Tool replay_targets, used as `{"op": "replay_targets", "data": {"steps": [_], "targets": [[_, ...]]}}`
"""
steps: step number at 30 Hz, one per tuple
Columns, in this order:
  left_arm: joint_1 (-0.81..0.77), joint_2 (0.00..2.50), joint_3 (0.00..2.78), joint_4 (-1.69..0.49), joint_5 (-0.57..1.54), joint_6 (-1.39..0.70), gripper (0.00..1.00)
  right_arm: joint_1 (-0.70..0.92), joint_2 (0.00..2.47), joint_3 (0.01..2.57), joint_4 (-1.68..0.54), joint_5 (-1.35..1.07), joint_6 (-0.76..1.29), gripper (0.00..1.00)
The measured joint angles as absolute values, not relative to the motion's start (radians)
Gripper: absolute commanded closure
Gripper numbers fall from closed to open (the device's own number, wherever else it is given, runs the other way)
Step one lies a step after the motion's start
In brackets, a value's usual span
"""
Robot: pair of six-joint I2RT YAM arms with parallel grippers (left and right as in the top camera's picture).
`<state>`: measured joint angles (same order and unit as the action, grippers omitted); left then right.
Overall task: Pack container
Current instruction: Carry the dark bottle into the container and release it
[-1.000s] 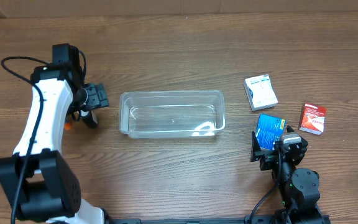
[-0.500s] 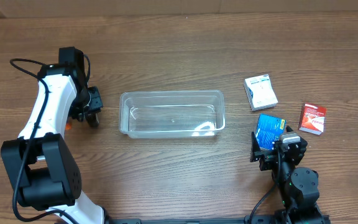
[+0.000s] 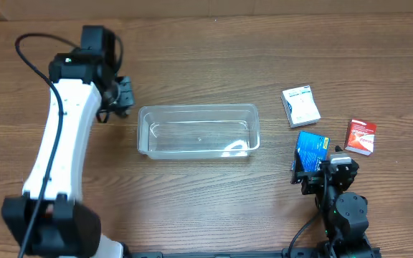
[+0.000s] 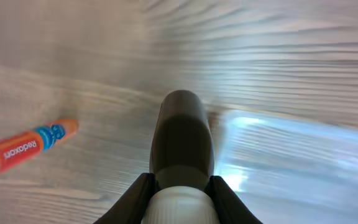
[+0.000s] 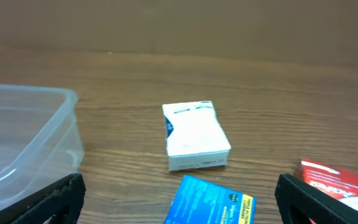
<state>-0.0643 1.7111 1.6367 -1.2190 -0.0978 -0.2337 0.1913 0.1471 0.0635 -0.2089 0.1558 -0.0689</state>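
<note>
The clear container (image 3: 199,130) lies mid-table; its blurred left end shows in the left wrist view (image 4: 291,155) and its corner in the right wrist view (image 5: 17,143). My left gripper (image 3: 120,97) hangs just beyond the container's far left corner. It is shut on a dark bottle (image 4: 182,143) with a ribbed white cap, the jaws pressing on the neck (image 4: 182,199). My right gripper (image 3: 321,175) stands open near the front right, its jaws wide apart (image 5: 182,196) above a blue box (image 5: 219,202).
An orange tube (image 4: 27,146) lies on the wood left of the held bottle. A white box (image 3: 300,105), the blue box (image 3: 311,150) and a red box (image 3: 361,136) lie right of the container. The table's far edge runs along the top.
My left gripper has shut on the bottle and carried it away from the orange tube, farther back and to the right, up to the container's far left corner. The right arm has stayed still.
</note>
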Motion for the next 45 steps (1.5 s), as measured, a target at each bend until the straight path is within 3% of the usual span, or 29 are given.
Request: {"op": "replay_targets", "data": {"steps": [4, 19, 32, 33, 35, 42, 43, 45], "targets": [[-0.173, 1.608, 1.678, -1.253, -0.083, -0.237, 0.96, 0.191, 0.147, 0.064, -0.210, 0.186, -0.052, 0.00], [-0.229, 1.619, 1.612, -1.278, 0.016, -0.360, 0.96, 0.191, 0.147, 0.064, -0.210, 0.191, -0.051, 0.00], [-0.229, 1.885, 1.492, -1.116, 0.015, -0.394, 0.94, 0.191, 0.147, 0.064, -0.210, 0.191, -0.052, 0.01], [-0.229, 1.897, 1.494, -1.114, 0.015, -0.394, 0.76, 0.191, 0.147, 0.064, -0.210, 0.191, -0.051, 0.00], [-0.229, 1.897, 1.494, -1.113, 0.012, -0.393, 0.51, 0.191, 0.147, 0.064, -0.210, 0.191, -0.050, 0.00], [-0.229, 1.903, 1.506, -1.158, 0.002, -0.382, 0.43, 0.191, 0.147, 0.064, -0.211, 0.191, -0.048, 0.00], [-0.230, 1.902, 1.529, -1.190, 0.001, -0.375, 0.28, 0.191, 0.147, 0.064, -0.210, 0.191, -0.048, 0.00], [-0.239, 1.879, 1.619, -1.243, -0.012, -0.352, 0.10, 0.191, 0.148, 0.064, -0.210, 0.191, -0.048, 0.00]]}}
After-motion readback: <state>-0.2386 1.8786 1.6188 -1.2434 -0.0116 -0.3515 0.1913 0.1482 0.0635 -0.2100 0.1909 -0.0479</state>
